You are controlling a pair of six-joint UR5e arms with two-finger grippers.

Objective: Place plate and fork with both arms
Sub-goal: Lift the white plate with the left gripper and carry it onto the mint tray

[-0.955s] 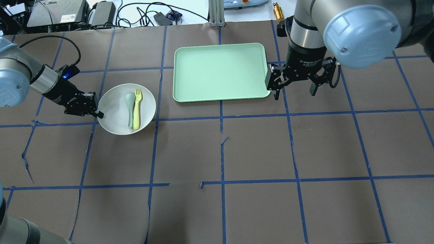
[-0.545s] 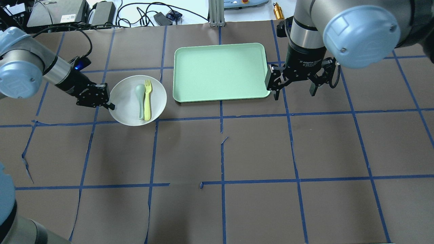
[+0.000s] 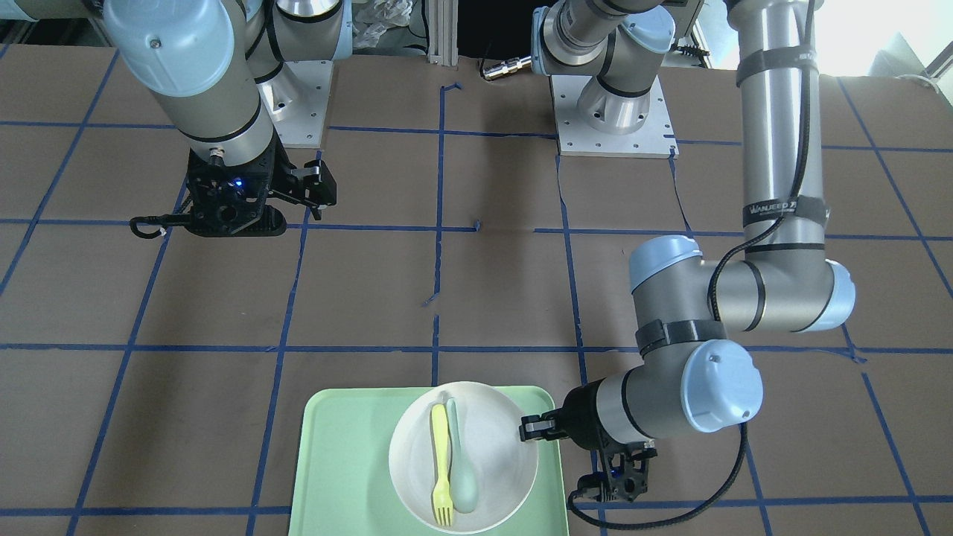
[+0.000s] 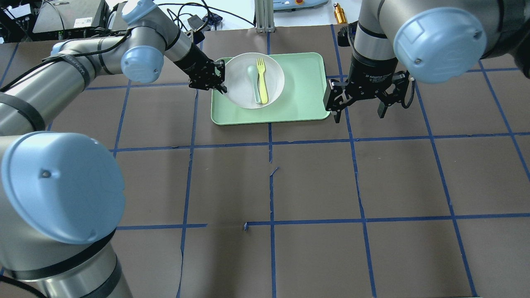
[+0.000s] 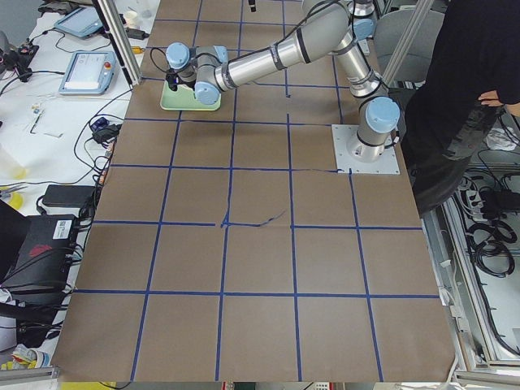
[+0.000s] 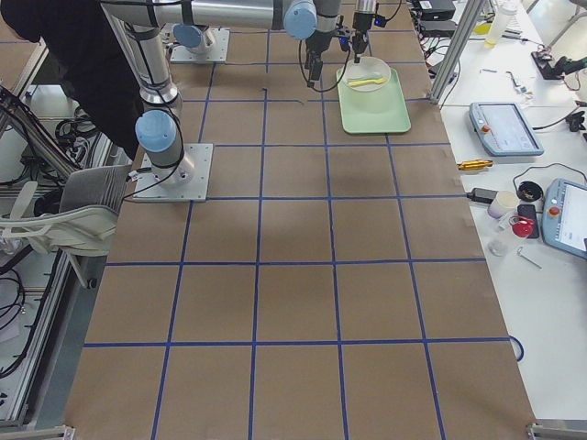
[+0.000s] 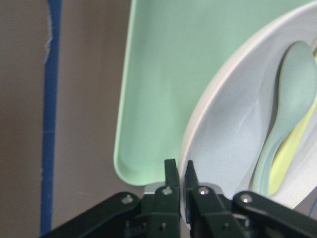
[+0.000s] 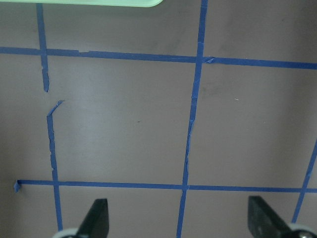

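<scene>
The off-white plate (image 4: 242, 89) is over the left part of the mint-green tray (image 4: 300, 103). The yellow fork (image 4: 261, 80) lies in the plate beside a grey-green spoon (image 4: 253, 80). My left gripper (image 4: 222, 84) is shut on the plate's left rim. The left wrist view shows its fingers (image 7: 172, 174) clamped on the rim (image 7: 208, 111), the plate seemingly a little above the tray floor (image 7: 163, 74). My right gripper (image 4: 359, 109) is open and empty, hanging just right of the tray. The front view shows the plate (image 3: 491, 439), fork (image 3: 439, 469) and left gripper (image 3: 528, 429).
Brown table paper with a blue tape grid lies under my right gripper (image 8: 181, 220). Cables and equipment (image 4: 83, 16) sit beyond the table's far edge. A person (image 5: 471, 89) stands beside the robot base.
My left arm has carried the plate, with fork and spoon in it, right and away from the table's left side to over the tray. The right arm has not moved.
</scene>
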